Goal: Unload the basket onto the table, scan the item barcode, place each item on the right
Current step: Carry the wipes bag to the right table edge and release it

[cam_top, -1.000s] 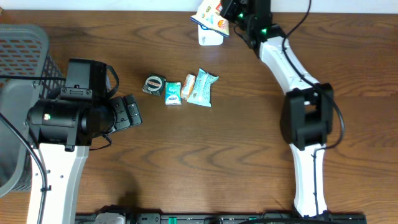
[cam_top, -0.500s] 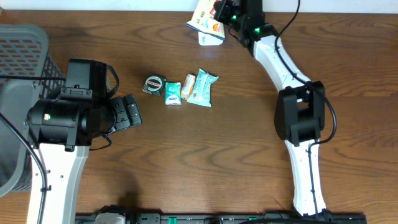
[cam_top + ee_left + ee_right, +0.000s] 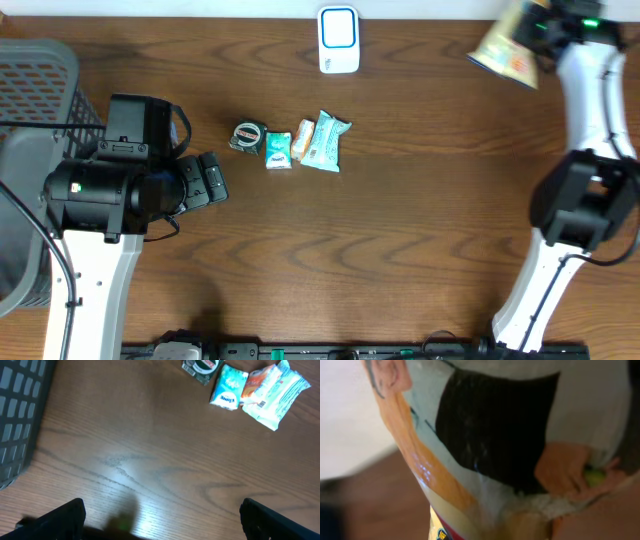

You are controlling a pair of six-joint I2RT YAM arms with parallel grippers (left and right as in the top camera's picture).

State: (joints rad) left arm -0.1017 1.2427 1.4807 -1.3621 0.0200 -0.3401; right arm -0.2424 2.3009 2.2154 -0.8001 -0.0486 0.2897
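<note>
Swung from above the white scanner (image 3: 339,40) to well right of it, the right pincer (image 3: 533,30) is clenched on the snack packet (image 3: 505,56), so the barcode pass is probably finished.

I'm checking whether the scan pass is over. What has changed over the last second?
The right gripper, still shut on the snack bag, swung it from above the white scanner off to the right, uncovering the scanner. The left gripper, open, and the small packets stayed put.

Basket (image 3: 35,80) left, scanner (image 3: 339,38) behind packets (image 3: 318,142)
</note>
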